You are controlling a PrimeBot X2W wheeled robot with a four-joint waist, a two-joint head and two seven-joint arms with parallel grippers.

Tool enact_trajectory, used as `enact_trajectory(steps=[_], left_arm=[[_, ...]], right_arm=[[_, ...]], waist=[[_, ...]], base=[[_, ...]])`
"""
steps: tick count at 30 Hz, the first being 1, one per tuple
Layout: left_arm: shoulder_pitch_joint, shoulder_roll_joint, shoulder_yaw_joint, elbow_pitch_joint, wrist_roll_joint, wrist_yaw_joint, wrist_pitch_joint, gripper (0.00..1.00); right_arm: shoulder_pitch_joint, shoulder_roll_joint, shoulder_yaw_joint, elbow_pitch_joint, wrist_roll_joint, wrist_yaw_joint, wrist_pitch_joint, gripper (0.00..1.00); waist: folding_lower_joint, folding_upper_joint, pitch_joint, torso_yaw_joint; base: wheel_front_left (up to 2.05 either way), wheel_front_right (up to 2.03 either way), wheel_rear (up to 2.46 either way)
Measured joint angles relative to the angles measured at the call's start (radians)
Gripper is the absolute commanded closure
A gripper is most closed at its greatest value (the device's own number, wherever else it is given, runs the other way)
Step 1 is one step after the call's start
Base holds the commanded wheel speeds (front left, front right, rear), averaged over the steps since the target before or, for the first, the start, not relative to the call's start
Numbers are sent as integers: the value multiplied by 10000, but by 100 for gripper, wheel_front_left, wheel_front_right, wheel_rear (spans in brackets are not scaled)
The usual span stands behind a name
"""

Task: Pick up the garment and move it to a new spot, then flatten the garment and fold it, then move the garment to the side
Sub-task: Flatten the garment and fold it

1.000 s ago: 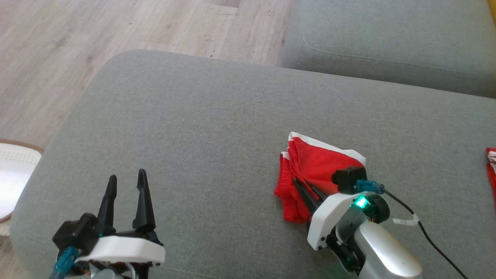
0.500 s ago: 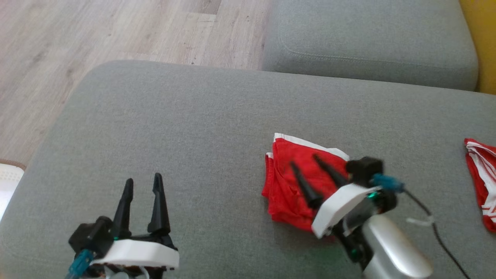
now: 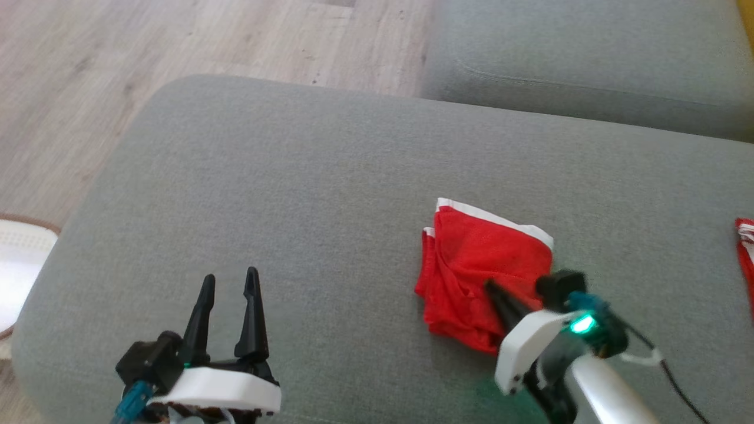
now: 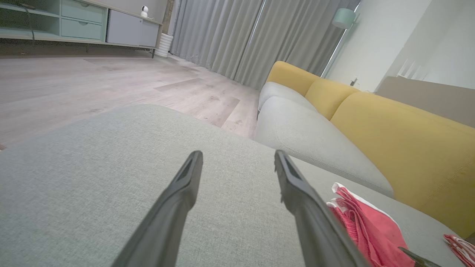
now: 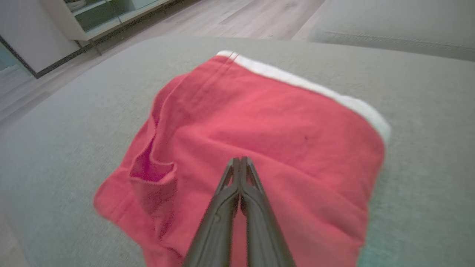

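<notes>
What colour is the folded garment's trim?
White trim on the red garment; clearest in right wrist view.

Found garment (image 3: 483, 265) lying on seat cushion (image 3: 294, 194), right of centre. Noted right tool (image 3: 490, 287) at the garment's near right edge, tips over the cloth; contact not determinable. Located left tool (image 3: 230, 274) over the cushion's near left part, well apart from the garment. Recorded second garment (image 3: 745, 253) at the cushion's far right, well apart from the first. Observed another cushion (image 3: 589, 53) behind, to the right. Logged floor (image 3: 88, 70) behind and left of the seat cushion, with container (image 3: 17, 259) beside the cushion's left side.
</notes>
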Motion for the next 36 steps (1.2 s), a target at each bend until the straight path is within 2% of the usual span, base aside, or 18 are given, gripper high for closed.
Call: enact_trajectory(steps=[9,17,18,19,20,21,22,26,30,36], left_arm=[[-1,88,113,-12,-2,4,2,0],[1,121,259,-12,-2,86,0,0],[3,125,284,-10,-2,88,0,0],[5,127,307,-10,-2,92,0,0],[7,127,320,-10,-2,92,0,0],[9,127,330,-10,-2,90,0,0],[11,125,337,-8,-2,84,-2,0],[33,123,359,19,155,79,-10,0],[35,117,353,165,349,63,-12,0],[35,59,347,629,558,-109,-12,0]], right_arm=[[128,6,1845,194,823,0,-59,100],[27,6,3043,570,1453,0,-353,100],[-51,6,3043,568,1486,0,-493,91],[-162,6,3018,560,1486,0,-631,69],[-285,6,2963,529,1484,0,-763,52],[-392,6,2855,466,1484,0,-911,14],[-474,6,2715,378,1484,0,-1074,0],[-512,6,1916,-88,1478,0,-1547,0],[-399,6,677,-700,1195,0,-1847,0],[659,6,-1091,-1536,570,0,-1877,0]], waist=[[0,0,48,252],[0,0,16,7],[0,0,1,-69],[0,0,-16,-152],[0,0,-39,-244],[0,0,-64,-339],[0,0,-94,-437],[0,0,-236,-840],[0,0,-408,-1235],[0,0,-681,-1627]], base=[[0,0,0],[0,0,0],[0,0,0],[0,0,0],[0,0,0],[0,0,0],[0,0,0],[0,0,0],[0,0,0],[0,0,0]])
